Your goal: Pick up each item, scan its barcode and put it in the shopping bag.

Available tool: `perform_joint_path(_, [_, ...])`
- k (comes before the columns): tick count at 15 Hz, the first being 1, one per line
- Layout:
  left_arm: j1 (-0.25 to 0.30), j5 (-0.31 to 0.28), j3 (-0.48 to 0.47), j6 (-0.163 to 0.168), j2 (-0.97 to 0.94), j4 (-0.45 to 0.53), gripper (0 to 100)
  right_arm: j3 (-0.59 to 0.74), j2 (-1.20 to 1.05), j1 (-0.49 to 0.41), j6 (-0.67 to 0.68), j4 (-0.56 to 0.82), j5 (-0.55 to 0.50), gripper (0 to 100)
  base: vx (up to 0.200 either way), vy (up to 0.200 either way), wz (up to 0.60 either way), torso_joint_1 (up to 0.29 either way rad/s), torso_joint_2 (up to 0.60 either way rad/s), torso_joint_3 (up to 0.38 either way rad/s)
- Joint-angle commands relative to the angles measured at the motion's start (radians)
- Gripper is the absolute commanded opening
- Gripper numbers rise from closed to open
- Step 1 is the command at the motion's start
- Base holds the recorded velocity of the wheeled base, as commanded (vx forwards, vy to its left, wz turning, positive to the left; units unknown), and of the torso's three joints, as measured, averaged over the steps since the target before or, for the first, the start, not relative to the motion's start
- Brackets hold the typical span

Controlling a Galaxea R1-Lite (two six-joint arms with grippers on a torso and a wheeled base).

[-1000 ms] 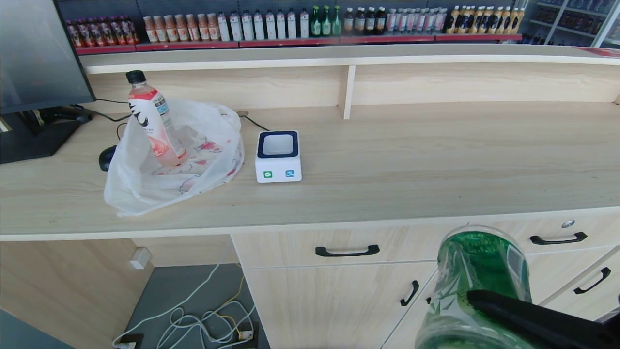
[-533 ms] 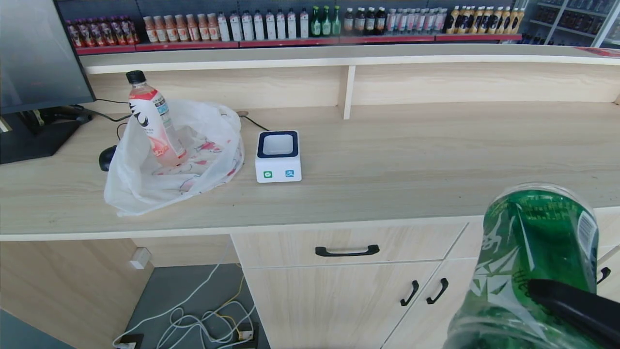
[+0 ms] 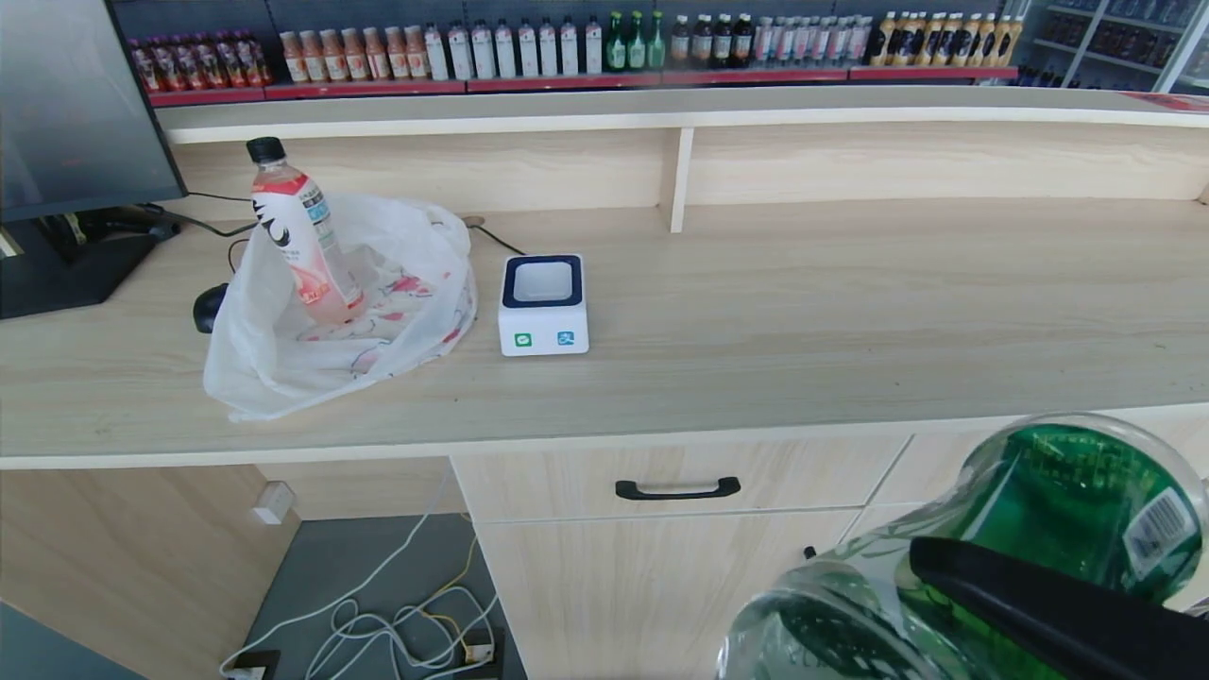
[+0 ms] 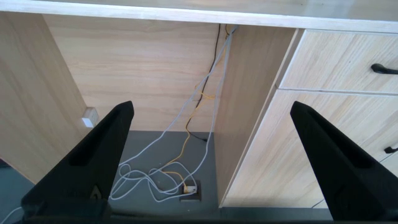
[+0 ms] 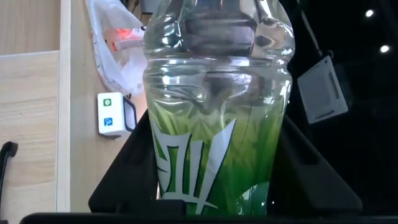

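My right gripper [image 3: 992, 604] is shut on a green-labelled clear bottle [image 3: 1030, 529], held tilted at the front right, higher than the counter top, with its barcode [image 3: 1159, 527] on the right side. The right wrist view has the same green bottle [image 5: 214, 130] between my black fingers [image 5: 124, 180]. A white shopping bag [image 3: 331, 312] lies open on the counter at the left, and a pink drink bottle [image 3: 297, 236] leans inside it. The white scanner [image 3: 542, 304] sits just right of the bag. My left gripper [image 4: 211, 155] hangs open in front of the counter, holding nothing.
A monitor [image 3: 76, 132] and a black mouse [image 3: 208, 307] stand left of the bag. The wooden counter [image 3: 850, 312] stretches bare to the right. Drawers with black handles [image 3: 676, 489] lie under it. Cables [image 3: 397, 614] trail on the floor. Shelves of bottles [image 3: 604, 42] line the back.
The green bottle in my right gripper has moved left and slightly up and tipped further over, its base now facing up and right, after rising and shifting right half a second ago.
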Motion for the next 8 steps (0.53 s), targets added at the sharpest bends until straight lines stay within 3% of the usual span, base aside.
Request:
perform_joint_path(1, [0.001,0.001,0.000,0.000,0.000,0.000,100,-0.035,0.112,0.006,-0.001,-0.068,0.001,0,0.000,0.000,0.00,0.000,0.00,0.000])
perform_joint_path(8, [0.001,0.000,0.000,0.000,0.000,-0.002,100,-0.127,0.209,0.006,0.022,-0.115,0.001,0,0.000,0.000,0.00,0.000,0.00,0.000])
